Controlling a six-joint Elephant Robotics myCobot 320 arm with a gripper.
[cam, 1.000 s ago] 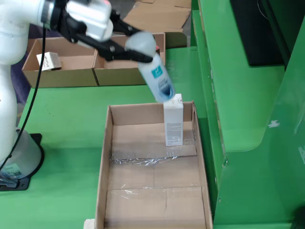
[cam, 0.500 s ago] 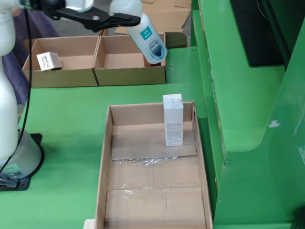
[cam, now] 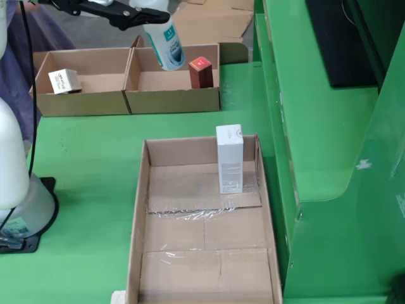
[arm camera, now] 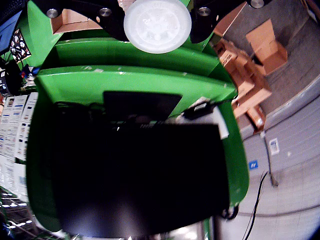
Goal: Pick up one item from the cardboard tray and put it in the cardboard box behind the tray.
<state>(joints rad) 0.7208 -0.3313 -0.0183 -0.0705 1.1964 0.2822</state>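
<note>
- Green counter carries a long cardboard tray in front and a two-compartment cardboard box behind it in the fixed view.
- Black jaws are clamped on the cap end of a white bottle with a blue label, held above the box's right compartment.
- Bottle's long axis slants, base down and right.
- Wrist view shows only its round white cap; the body is hidden.
- Red carton stands in that compartment; white upright carton stands in the tray.

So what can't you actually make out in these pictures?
- Bottle label text: too small, fixed view.
- Small white box print: too small, fixed view.
- Boxes below: wrist view shows mostly the green station and a dark screen.
- Robot arm's upper part: cut off by the top edge, fixed view.
</note>
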